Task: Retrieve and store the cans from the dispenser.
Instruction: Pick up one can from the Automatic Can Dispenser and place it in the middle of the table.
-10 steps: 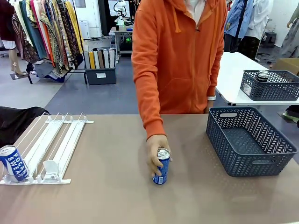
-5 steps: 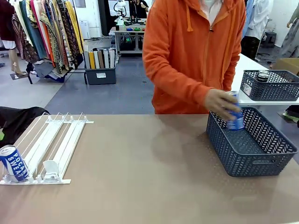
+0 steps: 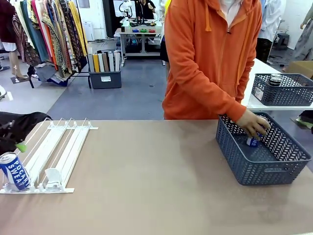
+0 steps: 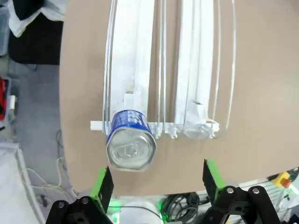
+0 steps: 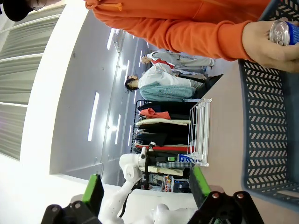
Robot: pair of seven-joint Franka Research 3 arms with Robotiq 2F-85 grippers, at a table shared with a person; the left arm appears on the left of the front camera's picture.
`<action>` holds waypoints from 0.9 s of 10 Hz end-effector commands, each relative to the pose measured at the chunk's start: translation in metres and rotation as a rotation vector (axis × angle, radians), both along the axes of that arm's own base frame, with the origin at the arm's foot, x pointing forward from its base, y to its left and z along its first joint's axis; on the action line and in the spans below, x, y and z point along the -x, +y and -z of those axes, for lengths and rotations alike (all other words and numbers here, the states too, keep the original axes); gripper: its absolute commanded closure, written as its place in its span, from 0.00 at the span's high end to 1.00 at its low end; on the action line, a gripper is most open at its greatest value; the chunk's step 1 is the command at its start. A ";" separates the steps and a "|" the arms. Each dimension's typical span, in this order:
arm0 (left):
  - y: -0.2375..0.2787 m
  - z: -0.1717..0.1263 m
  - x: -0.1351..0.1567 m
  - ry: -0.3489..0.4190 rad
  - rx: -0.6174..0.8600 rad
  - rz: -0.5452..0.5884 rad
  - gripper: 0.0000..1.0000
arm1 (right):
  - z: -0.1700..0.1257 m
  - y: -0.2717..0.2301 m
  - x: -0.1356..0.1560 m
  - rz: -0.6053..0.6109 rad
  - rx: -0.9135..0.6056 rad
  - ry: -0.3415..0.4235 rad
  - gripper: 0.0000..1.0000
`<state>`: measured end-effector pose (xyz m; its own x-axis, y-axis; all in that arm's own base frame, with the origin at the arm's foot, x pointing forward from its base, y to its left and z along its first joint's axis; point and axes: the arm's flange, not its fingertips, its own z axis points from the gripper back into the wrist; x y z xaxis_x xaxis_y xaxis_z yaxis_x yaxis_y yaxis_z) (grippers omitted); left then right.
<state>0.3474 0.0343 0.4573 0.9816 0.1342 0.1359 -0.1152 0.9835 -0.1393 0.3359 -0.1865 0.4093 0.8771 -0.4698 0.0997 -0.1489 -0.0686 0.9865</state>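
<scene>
Left jaws spread above Pocari can (image 4: 131, 140) at dispenser (image 4: 140, 56) front lip. Right jaws spread, empty. Person's hand (image 3: 252, 123) holds second can (image 3: 253, 142) in basket (image 3: 244, 161).

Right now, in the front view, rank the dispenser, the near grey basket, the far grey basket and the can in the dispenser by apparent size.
1. Dispenser and near basket: about alike, not ranked.
2. Far basket, smaller partly because it stands farther off.
3. Can in the dispenser.
</scene>
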 end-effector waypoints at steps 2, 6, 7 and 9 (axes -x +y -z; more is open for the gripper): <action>0.002 0.020 -0.014 0.066 -0.034 -0.014 1.00 | -0.001 0.000 0.001 -0.015 0.008 -0.007 1.00; -0.006 0.034 -0.021 0.126 -0.091 0.002 1.00 | -0.001 0.000 0.001 -0.015 0.008 -0.007 1.00; -0.007 0.035 -0.025 0.114 -0.118 -0.021 1.00 | -0.001 0.000 0.001 -0.015 0.008 -0.007 1.00; -0.007 0.036 -0.024 0.119 -0.131 -0.037 1.00 | -0.001 0.000 0.001 -0.015 0.008 -0.007 1.00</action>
